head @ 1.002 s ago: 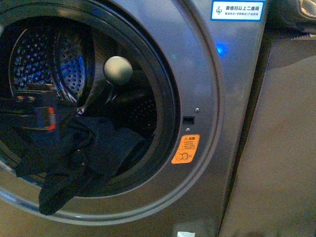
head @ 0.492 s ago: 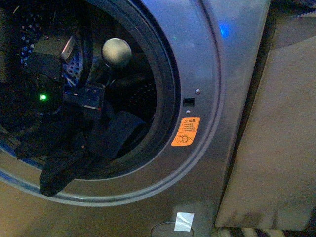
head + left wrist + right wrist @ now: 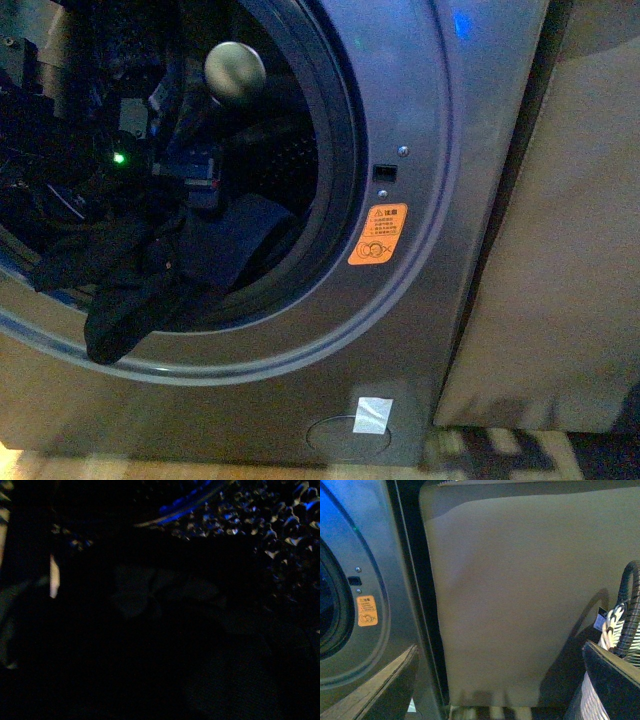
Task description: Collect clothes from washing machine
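The grey washing machine (image 3: pixel 440 130) fills the front view, its round black-rimmed mouth open. The dark navy and black clothes (image 3: pixel 135 285) lie in the mouth, and one end hangs over the lower rim. My left arm, with a green light (image 3: pixel 118 158), reaches into the drum. The left gripper (image 3: pixel 197 180) is open just above the clothes, its fingers hard to make out. The left wrist view is dark. My right gripper (image 3: pixel 500 690) is open and empty outside the machine, beside its front (image 3: pixel 365 540).
A beige panel (image 3: pixel 560 250) stands right of the machine and fills the right wrist view (image 3: pixel 520 590). A two-tone woven basket (image 3: pixel 625 630) is next to the right finger. A round grey knob (image 3: pixel 235 68) sits in the drum mouth. An orange sticker (image 3: pixel 378 233) marks the machine's front.
My left arm has moved right and further into the drum mouth, over the clothes. The front view has dropped, so the machine sits higher in the picture. The clothes lie as before.
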`<action>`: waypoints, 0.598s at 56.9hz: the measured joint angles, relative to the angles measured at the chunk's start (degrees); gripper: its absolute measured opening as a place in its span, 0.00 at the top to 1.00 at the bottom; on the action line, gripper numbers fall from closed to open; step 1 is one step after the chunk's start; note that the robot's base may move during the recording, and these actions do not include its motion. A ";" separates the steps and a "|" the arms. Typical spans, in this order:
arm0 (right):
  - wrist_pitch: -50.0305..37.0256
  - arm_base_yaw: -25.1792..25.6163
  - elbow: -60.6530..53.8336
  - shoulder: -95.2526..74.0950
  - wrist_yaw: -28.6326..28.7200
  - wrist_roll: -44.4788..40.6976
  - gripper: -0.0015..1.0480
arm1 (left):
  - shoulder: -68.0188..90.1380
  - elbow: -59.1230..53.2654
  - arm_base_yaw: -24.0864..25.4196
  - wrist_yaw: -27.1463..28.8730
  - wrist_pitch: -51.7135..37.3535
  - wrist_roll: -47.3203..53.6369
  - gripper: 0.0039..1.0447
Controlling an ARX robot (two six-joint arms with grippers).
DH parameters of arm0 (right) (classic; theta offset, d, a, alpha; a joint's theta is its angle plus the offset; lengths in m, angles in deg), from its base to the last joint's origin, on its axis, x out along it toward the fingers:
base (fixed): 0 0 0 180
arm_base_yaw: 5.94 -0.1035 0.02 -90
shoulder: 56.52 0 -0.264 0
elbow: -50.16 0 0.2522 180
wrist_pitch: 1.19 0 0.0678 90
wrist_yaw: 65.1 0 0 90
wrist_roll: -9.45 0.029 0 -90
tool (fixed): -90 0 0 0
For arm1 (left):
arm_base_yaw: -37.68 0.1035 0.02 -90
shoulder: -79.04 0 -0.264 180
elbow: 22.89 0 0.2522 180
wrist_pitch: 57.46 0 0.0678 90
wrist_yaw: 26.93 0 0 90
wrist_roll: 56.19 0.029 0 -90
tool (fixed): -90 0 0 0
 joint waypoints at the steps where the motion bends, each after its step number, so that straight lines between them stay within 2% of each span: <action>1: 0.00 0.00 0.00 0.00 0.00 0.00 0.07 | 0.42 0.35 -0.09 -0.48 0.61 -0.46 0.06; 17: 0.00 0.00 0.00 0.00 0.00 0.00 0.07 | 3.08 3.02 -1.66 -1.57 9.20 -3.89 0.06; 27: 0.00 0.00 0.00 0.00 0.00 0.00 0.07 | 3.98 4.04 -1.92 3.45 15.06 0.07 0.06; 34: 0.00 0.00 0.00 0.00 0.00 0.00 0.07 | 4.76 4.61 -1.84 8.37 15.65 2.69 0.06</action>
